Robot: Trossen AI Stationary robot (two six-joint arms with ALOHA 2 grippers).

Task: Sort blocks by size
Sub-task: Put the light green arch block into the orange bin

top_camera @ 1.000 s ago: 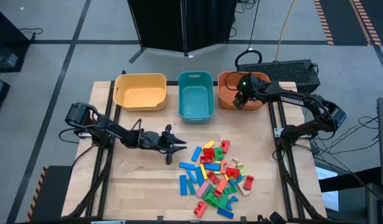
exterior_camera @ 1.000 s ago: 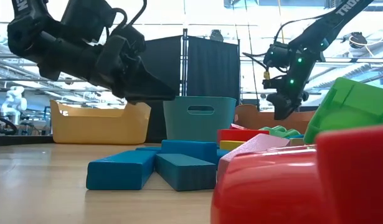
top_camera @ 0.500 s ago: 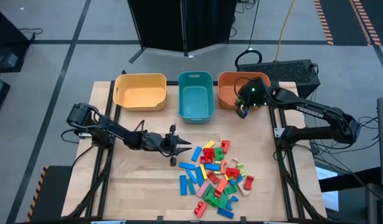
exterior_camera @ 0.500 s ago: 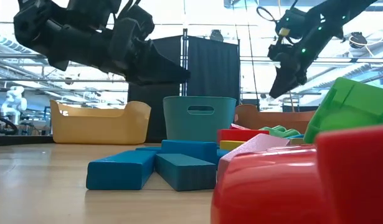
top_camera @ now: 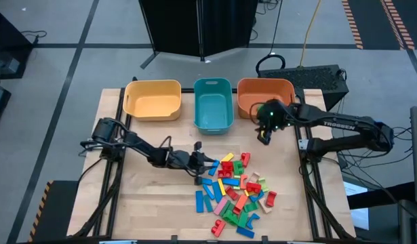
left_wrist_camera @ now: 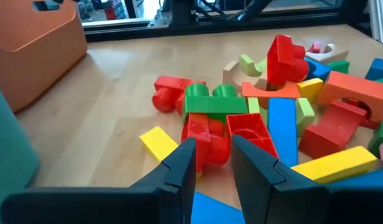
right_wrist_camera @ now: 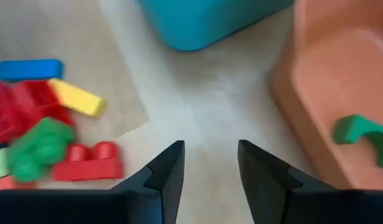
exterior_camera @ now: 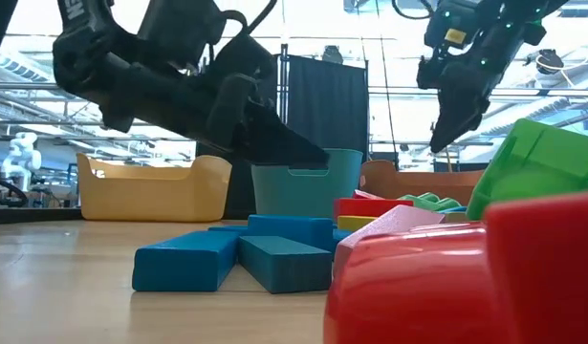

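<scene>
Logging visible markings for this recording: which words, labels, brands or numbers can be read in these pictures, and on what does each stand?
"TROSSEN": white letters on the dark right arm, seen in the high view.
White letters on the dark left arm at the low view's top edge: cut off, not readable.
No readable text on the coloured plastic blocks or the three plastic bins.

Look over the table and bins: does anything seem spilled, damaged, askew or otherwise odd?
Nothing stands out. The blocks lie in a loose unsorted pile on the table, none broken or off the edge. The yellow bin, teal bin and orange bin stand upright in a row.
</scene>
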